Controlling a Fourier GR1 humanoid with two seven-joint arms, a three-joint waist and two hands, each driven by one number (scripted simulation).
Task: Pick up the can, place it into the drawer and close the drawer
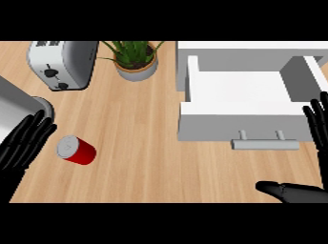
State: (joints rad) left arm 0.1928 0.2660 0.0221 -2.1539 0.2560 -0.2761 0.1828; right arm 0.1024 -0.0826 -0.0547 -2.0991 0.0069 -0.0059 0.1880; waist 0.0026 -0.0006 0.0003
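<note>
A red can (76,150) with a silver lid stands upright on the wooden counter at the lower left. Just left of it my left hand (19,147) is open, fingers straight and pointing up-right, a small gap from the can. The white drawer (239,123) stands pulled open at the right, its inside bare, a grey handle (265,143) on its front. My right hand (327,143) is open at the right edge, fingers up beside the drawer's right side, thumb stretched out to the left low down.
A silver toaster (63,64) stands at the back left. A potted green plant (136,59) is beside it. A grey metal object (8,114) sits at the left edge behind my left hand.
</note>
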